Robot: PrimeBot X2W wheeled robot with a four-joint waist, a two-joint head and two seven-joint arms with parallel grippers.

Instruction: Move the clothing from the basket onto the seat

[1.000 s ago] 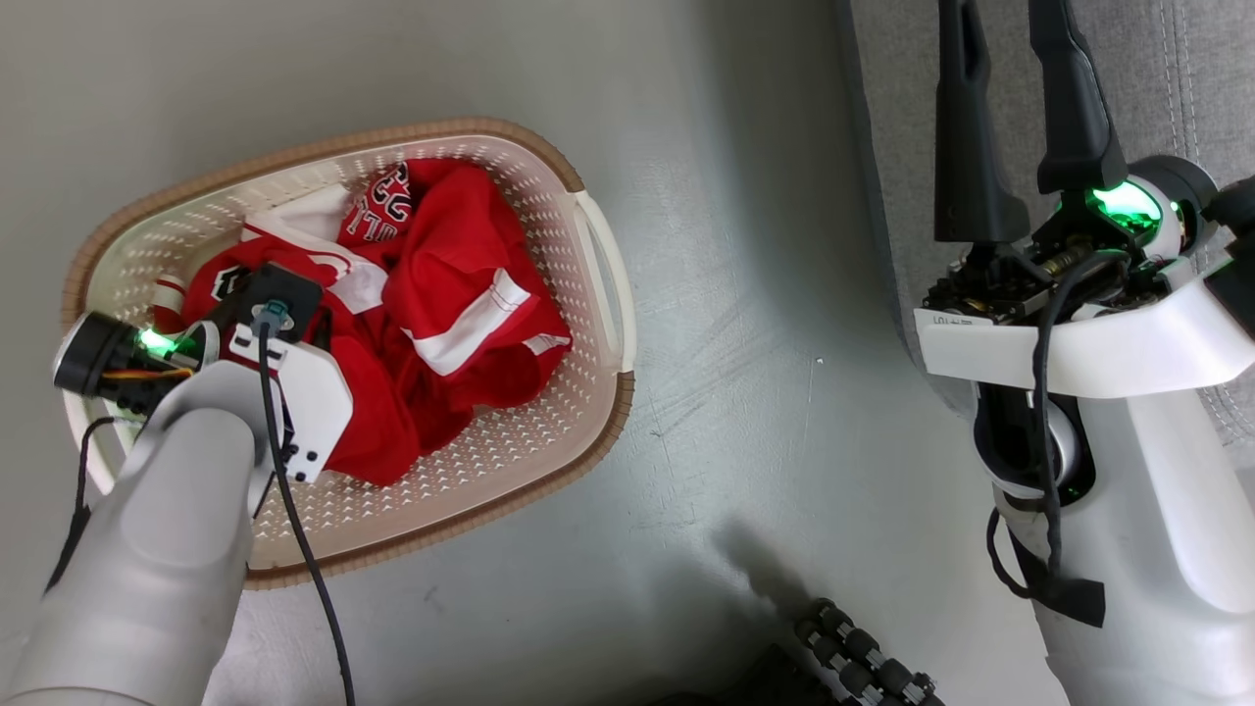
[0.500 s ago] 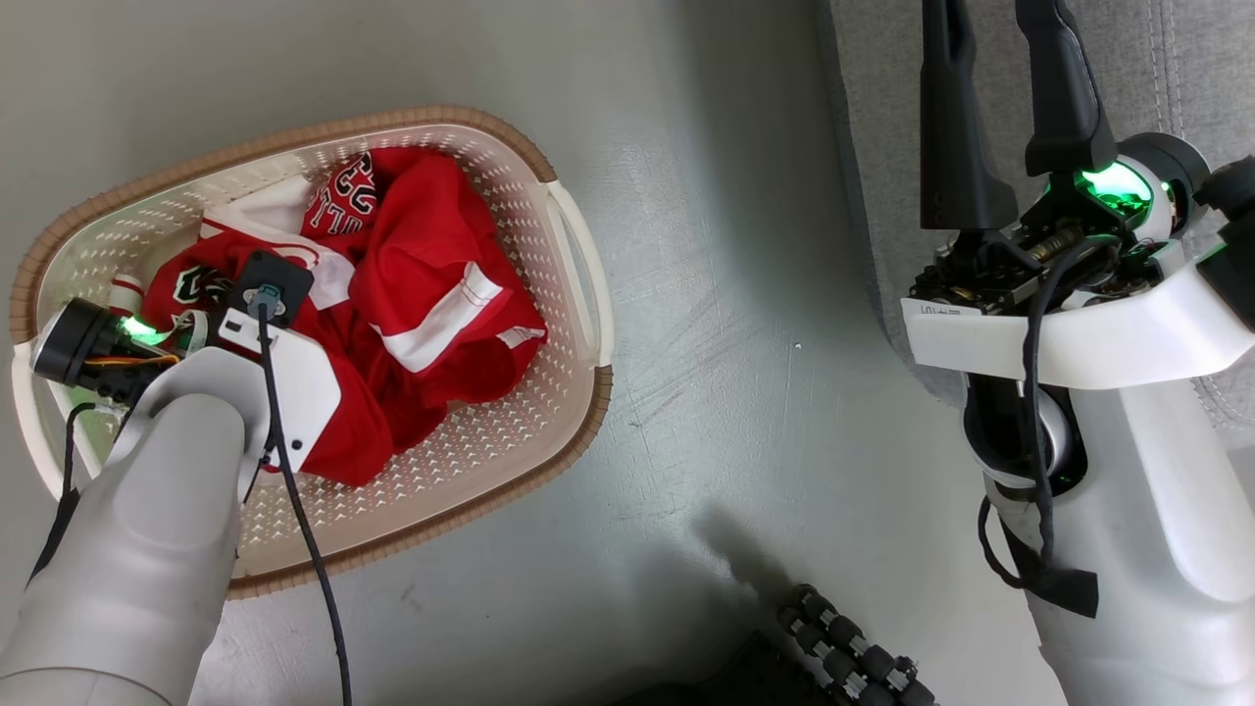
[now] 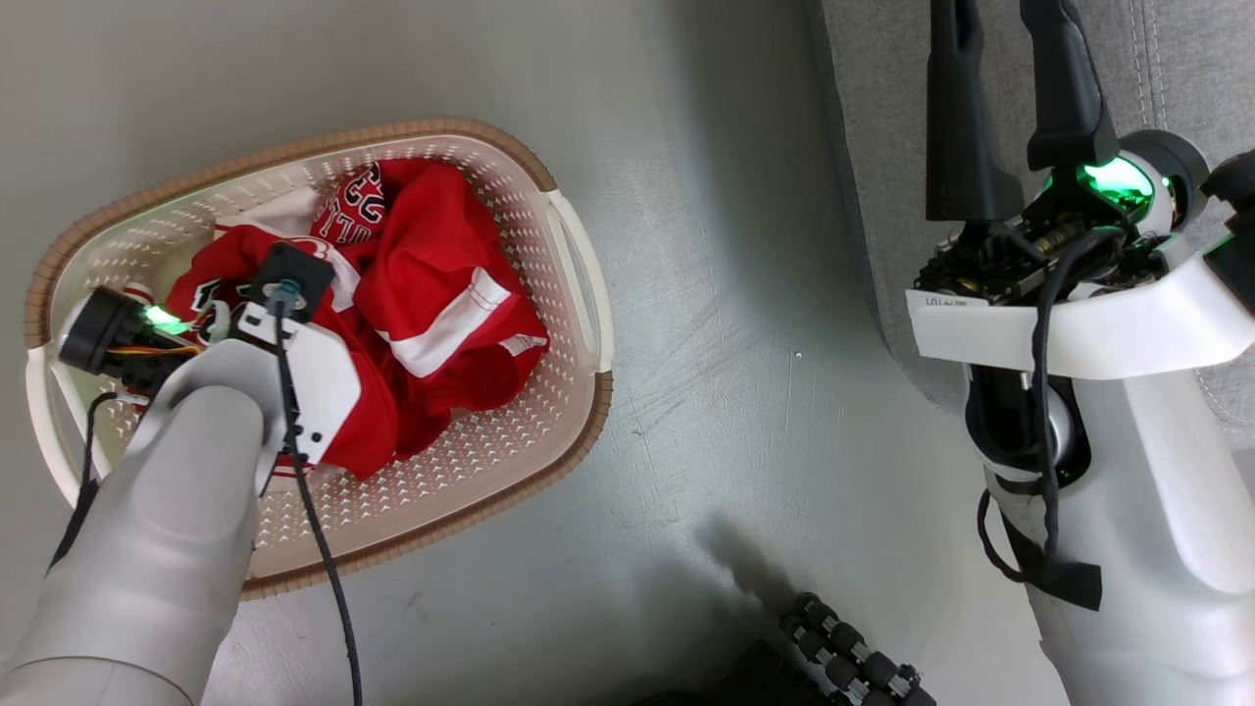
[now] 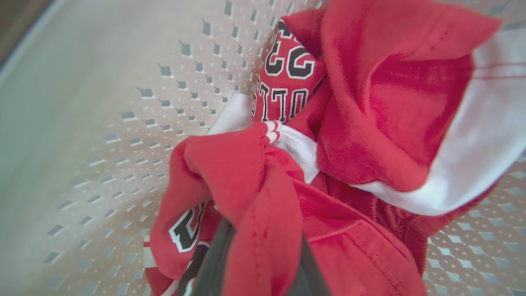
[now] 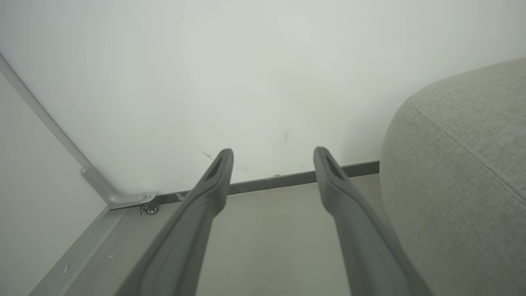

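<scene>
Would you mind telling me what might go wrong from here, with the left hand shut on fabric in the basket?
1. The left hand pinches a single fold of the clothing; it may slip out on lifting.
2. The red pieces lie tangled in the basket, so one might drag another out and drop it on the floor short of the seat.

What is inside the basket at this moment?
Red clothing with white stripes and lettering lies bunched in the basket, with the left gripper shut on a fold of it. Its bare perforated bottom shows around the heap; whatever lies beneath the fabric is covered.
</scene>
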